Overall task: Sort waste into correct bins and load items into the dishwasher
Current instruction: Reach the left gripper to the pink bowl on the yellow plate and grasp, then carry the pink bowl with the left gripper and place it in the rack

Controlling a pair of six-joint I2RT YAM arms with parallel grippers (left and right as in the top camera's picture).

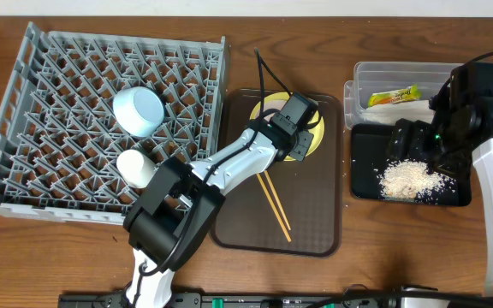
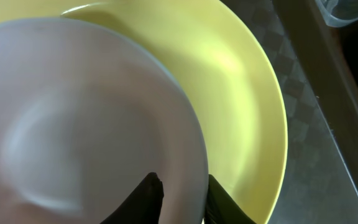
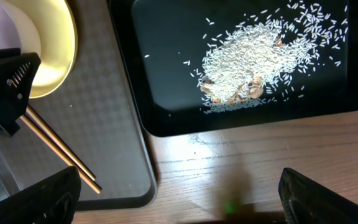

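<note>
The white-beige bowl (image 2: 73,124) sits on the yellow plate (image 2: 247,93) on the brown tray (image 1: 315,222). My left gripper (image 2: 182,202) straddles the bowl's rim, one finger inside and one outside, closing on it; in the overhead view (image 1: 300,141) it hides the bowl. The chopsticks (image 1: 274,205) lie on the brown tray. The light blue bowl (image 1: 138,109) and white cup (image 1: 135,167) rest in the grey dish rack (image 1: 41,51). Rice scraps (image 3: 253,56) lie in the black tray (image 3: 166,118). The wrapper (image 1: 392,96) and napkin (image 1: 400,111) are in the clear tub (image 1: 362,73). My right gripper (image 3: 179,205) is open and empty above the black tray's near edge.
The dish rack fills the left side of the table. The brown tray lies between the rack and the two bins on the right. The left arm stretches across the brown tray's left part. Bare wooden table (image 3: 241,168) shows in front of the black tray.
</note>
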